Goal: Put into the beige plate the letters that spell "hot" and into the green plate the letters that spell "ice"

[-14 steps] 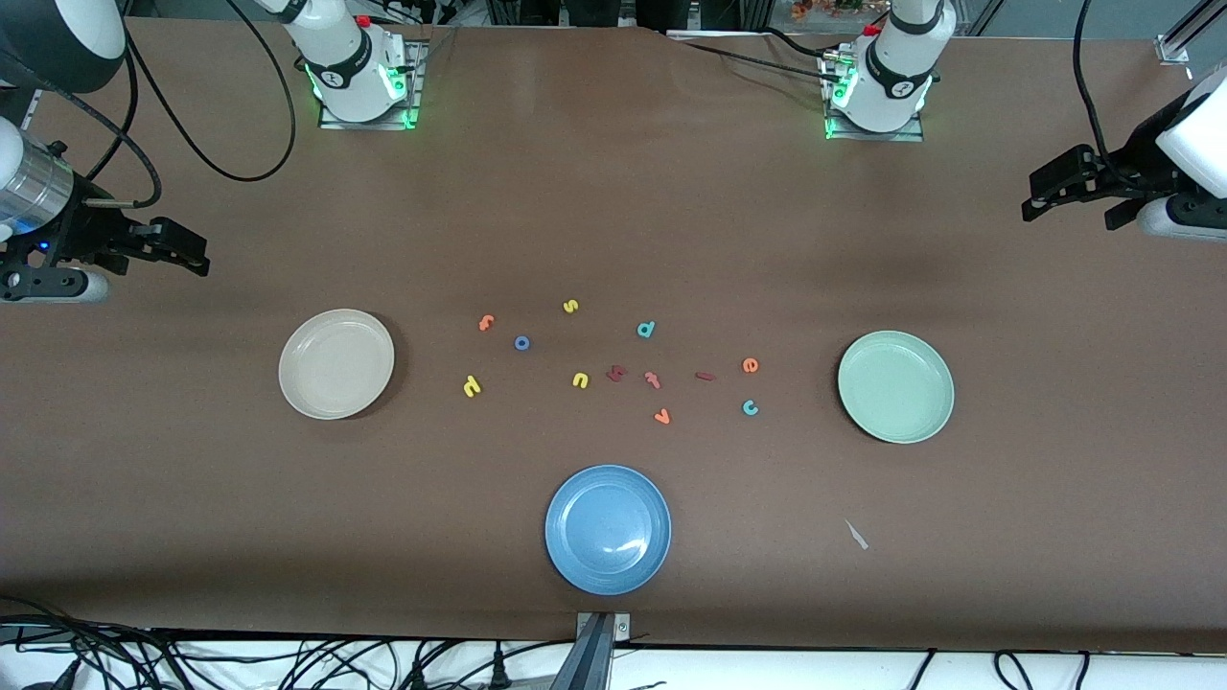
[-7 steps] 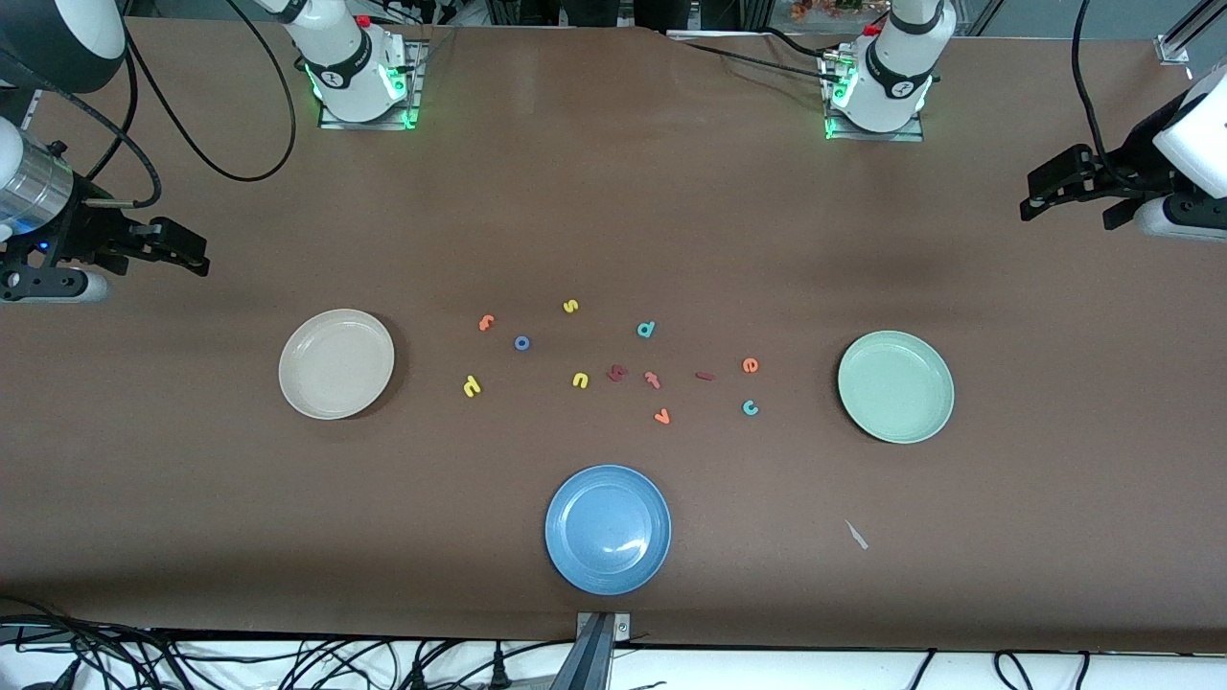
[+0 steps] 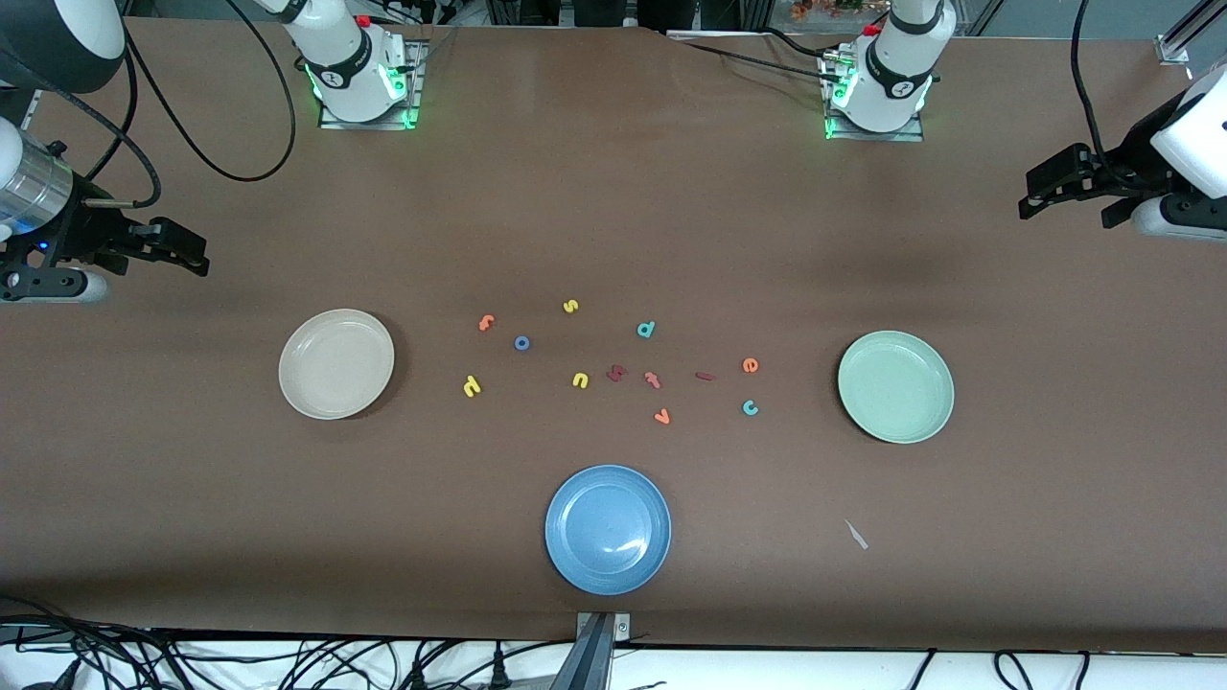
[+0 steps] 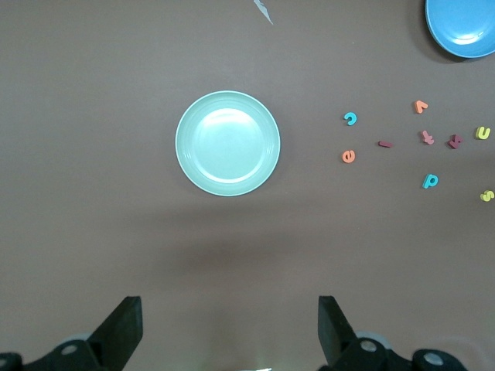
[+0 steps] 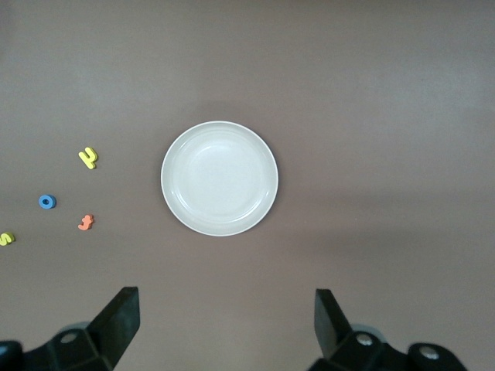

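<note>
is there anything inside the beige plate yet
No. The beige plate holds nothing; its whole inner surface shows bare in the front and right wrist views. What lies beneath the plate is covered.

Beige plate, green plate, blue plate.

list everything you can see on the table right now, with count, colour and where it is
beige plate: one, cream, toward the right arm's end, bare.
green plate: one, mint, toward the left arm's end, bare.
blue plate: one, nearest the front camera.
"hot" letters: yellow h, blue o, orange t, on the table beside the beige plate.
"ice" letters: dark red i, teal c, orange e, on the table beside the green plate.
other letters: six, mixed colours, mid-table.
pale scrap: one, nearer the front camera than the green plate.
right gripper: open, over bare table.
left gripper: open, over bare table.
</note>
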Tool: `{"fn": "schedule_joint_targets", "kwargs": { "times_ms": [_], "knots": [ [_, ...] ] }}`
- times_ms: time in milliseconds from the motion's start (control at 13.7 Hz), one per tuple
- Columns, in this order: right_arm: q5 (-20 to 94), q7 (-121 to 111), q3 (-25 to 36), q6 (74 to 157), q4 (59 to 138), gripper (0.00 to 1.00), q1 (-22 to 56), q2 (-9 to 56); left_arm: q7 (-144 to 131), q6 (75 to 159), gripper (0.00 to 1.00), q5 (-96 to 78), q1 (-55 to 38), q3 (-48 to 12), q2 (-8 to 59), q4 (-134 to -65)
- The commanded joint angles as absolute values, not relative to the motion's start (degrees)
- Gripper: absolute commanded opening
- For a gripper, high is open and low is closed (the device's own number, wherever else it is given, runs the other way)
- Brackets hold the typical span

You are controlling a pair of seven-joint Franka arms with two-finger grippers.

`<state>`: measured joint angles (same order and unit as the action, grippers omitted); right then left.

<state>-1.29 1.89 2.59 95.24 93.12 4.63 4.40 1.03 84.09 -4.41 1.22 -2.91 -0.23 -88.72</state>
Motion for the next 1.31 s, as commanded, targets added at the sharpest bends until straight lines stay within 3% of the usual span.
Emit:
{"fn": "schedule_joint_targets", "kwargs": {
  "times_ms": [0,1240],
  "knots": [
    [-1.23,1.41,2.55,94.39,92.37,1.00,4.39,4.39,0.35,82.79,1.00,-3.08,0.79,-3.08,0.61,-87.10],
    [-1.32,1.67,2.55,94.48,92.46,1.00,4.39,4.48,0.26,82.88,1.00,-2.99,0.79,-3.87,1.14,-86.92]
  ]
}}
